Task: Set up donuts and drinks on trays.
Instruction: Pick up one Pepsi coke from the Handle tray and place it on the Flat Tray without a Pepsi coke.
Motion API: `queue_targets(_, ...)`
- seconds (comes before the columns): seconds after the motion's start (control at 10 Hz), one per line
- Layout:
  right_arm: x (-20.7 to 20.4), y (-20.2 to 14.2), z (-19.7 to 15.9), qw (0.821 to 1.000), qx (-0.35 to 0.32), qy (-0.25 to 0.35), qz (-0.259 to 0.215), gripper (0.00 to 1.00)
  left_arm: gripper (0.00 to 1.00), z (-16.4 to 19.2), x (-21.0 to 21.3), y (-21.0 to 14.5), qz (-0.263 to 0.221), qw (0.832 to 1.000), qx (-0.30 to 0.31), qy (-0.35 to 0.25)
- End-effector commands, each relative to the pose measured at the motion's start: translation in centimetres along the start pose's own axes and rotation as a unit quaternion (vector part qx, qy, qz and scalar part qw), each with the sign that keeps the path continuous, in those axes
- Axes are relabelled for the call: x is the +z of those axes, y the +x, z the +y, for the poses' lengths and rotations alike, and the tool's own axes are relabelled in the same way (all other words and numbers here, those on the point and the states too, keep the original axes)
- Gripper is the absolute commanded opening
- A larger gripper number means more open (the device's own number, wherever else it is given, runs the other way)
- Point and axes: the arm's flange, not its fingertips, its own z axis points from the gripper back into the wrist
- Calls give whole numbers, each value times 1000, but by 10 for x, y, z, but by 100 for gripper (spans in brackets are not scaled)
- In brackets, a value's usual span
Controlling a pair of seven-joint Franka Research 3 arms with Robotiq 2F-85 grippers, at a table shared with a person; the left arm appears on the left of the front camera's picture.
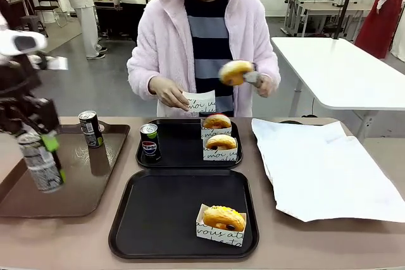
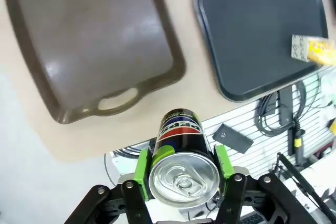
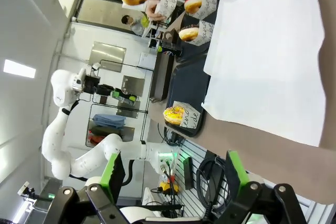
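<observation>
While the person (image 1: 205, 42) at the far side of the table (image 1: 278, 245) is lifting a glazed donut (image 1: 235, 72) in tongs with one hand and holding a paper sleeve (image 1: 200, 102) in the other, the left claw (image 2: 182, 182) is gripping a Pepsi can (image 2: 181, 166) between its green pads, raised above the near left part of the brown handled tray (image 1: 69, 175). A second can (image 1: 90, 128) is standing at that tray's far right corner. To the right of the brown tray, the far black tray (image 1: 183, 147) is carrying a third can (image 1: 149, 141) and two sleeved donuts (image 1: 219, 136); the near black tray (image 1: 164, 219) is carrying one yellow-iced donut (image 1: 221, 219) at its near right corner. Farther right, a white paper sheet (image 1: 323, 169) is lying on the table. The right claw (image 3: 173, 174) is standing wide with nothing between its fingers.
</observation>
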Motion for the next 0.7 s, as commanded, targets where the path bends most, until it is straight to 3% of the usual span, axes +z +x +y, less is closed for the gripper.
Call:
queue_targets(0.0, -1, 2, 0, 1000, 10, 11, -11, 100, 59, -42, -12, 9, -6, 999, -20, 39)
queue_targets(0.6, -1, 2, 0, 1000, 10, 11, -11, 100, 59, -126, -71, 56, -51, 995, -69, 46)
